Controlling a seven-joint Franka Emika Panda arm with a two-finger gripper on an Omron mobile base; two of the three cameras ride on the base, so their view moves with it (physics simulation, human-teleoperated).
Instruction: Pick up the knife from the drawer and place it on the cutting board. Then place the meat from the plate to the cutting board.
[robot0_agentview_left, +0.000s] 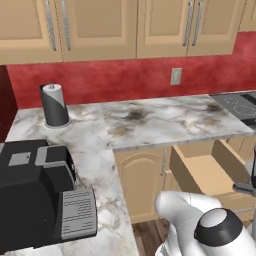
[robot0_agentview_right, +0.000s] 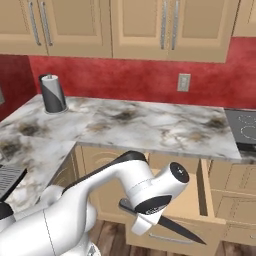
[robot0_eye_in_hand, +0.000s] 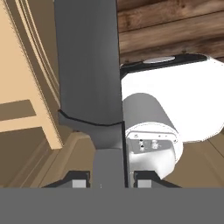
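My gripper (robot0_eye_in_hand: 111, 181) is shut on the knife (robot0_eye_in_hand: 89, 70). Its grey blade runs up the middle of the hand view from between the two fingertips (robot0_eye_in_hand: 78, 180). From the right base view, the knife (robot0_agentview_right: 180, 231) sticks out slantwise to the lower right of my gripper (robot0_agentview_right: 141, 216), low in front of the open drawer (robot0_agentview_right: 200, 192). The drawer (robot0_agentview_left: 207, 175) stands pulled out below the marble counter, and its wooden inside shows bare. The cutting board, the meat and the plate are out of view.
A paper towel roll (robot0_agentview_left: 54, 105) stands at the back left of the L-shaped marble counter (robot0_agentview_right: 150, 125). A black appliance (robot0_agentview_left: 30, 195) sits on the near left counter. A stovetop (robot0_agentview_right: 245, 127) lies at the right. Wooden floor lies under the drawer.
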